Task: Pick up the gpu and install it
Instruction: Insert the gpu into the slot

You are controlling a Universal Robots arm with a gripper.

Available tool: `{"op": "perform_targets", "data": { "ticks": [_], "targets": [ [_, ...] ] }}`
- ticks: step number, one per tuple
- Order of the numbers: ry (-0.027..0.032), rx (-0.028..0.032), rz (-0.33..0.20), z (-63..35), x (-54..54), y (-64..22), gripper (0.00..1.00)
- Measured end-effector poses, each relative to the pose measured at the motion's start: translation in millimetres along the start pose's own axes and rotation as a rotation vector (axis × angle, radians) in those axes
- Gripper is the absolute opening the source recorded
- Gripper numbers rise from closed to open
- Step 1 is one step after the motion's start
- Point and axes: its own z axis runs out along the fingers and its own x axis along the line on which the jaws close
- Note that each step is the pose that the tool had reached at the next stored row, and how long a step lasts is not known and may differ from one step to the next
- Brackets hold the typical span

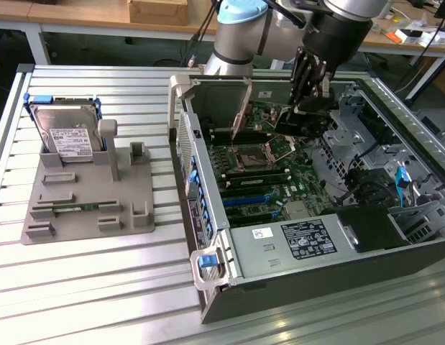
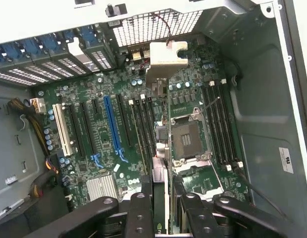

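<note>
- Exterior view: an open computer case (image 1: 315, 284) lies on its side on the slatted metal bench (image 1: 100, 287), and the motherboard (image 1: 262, 183) inside it faces up.
- The robot arm comes down into the case at its far end, as this view sees it. The gripper (image 1: 306, 100) hangs above the motherboard, between the case walls.
- The jaws are closed to a narrow gap on the gpu (image 1: 301, 126), a dark flat card. They clamp it by its upper edge, and the card hangs under them.
- The gpu is inside the case, over the far part of the motherboard, just beyond the CPU socket (image 1: 251, 157). I cannot tell if its lower edge touches the board.
- Wrist view: the gripper (image 2: 163, 206) looks straight down at the motherboard (image 2: 108, 148). The gpu (image 2: 160, 168) shows edge-on as a thin strip, with one black finger (image 2: 139, 210) on each face.
- Here the card's edge runs just beside the CPU socket (image 2: 188, 141). It is parallel to the long blue slot (image 2: 112, 124) and apart from it.
- Outside the case, to the exterior view's left, a grey holder (image 1: 93, 208) lies on the bench. A silver hard drive (image 1: 67, 136) stands upright in it.
</note>
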Motion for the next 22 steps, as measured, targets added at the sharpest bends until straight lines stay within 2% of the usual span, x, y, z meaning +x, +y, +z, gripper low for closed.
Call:
{"op": "perform_targets", "data": {
  "ticks": [16, 19, 22],
  "targets": [
    [0.0026, -0.0019, -0.061, 1.6, -2.2, -10.4, 0.27],
    [0.0037, -0.0029, -0.094, 1.9, -2.2, -10.7, 0.27],
    [0.0063, -0.0048, -0.153, 1.9, -2.3, -10.8, 0.27]
  ]
}}
